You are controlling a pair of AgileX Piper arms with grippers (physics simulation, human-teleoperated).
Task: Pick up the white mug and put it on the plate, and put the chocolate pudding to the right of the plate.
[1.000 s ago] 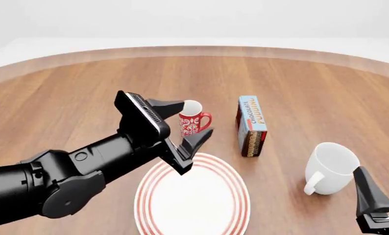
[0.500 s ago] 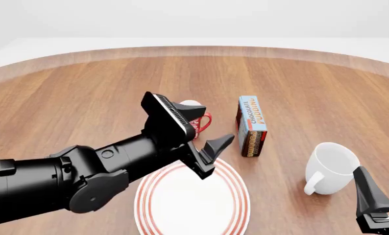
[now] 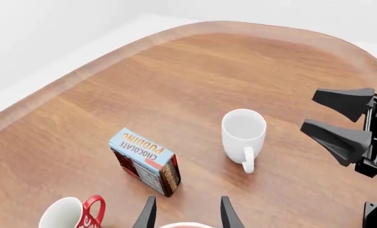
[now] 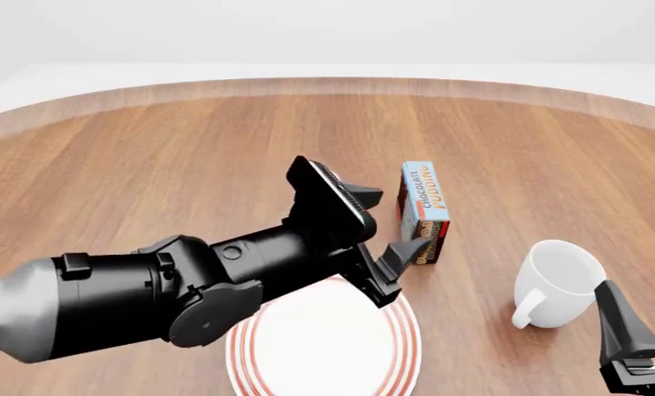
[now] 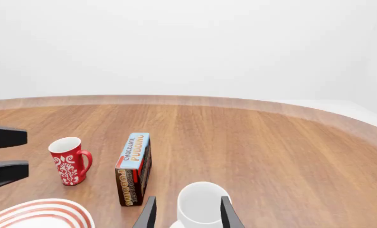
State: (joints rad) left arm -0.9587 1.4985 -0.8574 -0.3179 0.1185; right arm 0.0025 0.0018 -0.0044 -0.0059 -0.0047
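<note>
The left gripper [image 4: 380, 235] hangs with its fingers spread and nothing between them, above the far rim of the plate [image 4: 399, 355] and just short of the near end of the chocolate pudding [image 4: 423, 212]; its arm slants in over the plate from the near left of the table. The pudding box lies upright on a long edge near the middle of the table [image 4: 140, 165], beyond the plate and a little to its right, untouched. A red mug [image 3: 71, 216], hidden behind the arm in the front view, stands to the left of the box. The right gripper [image 5: 184, 213] is also spread and empty, low at the near right edge of the table, with the white mug [image 4: 555, 283] standing upright just ahead of it, handle toward the near side, well right of the plate. Neither item has been placed yet; this looks like the approach to the pudding. The next move calls for lowering the left fingers around the narrow width of the box, closing, then carrying it to bare wood right of the plate, short of the white mug.
</note>
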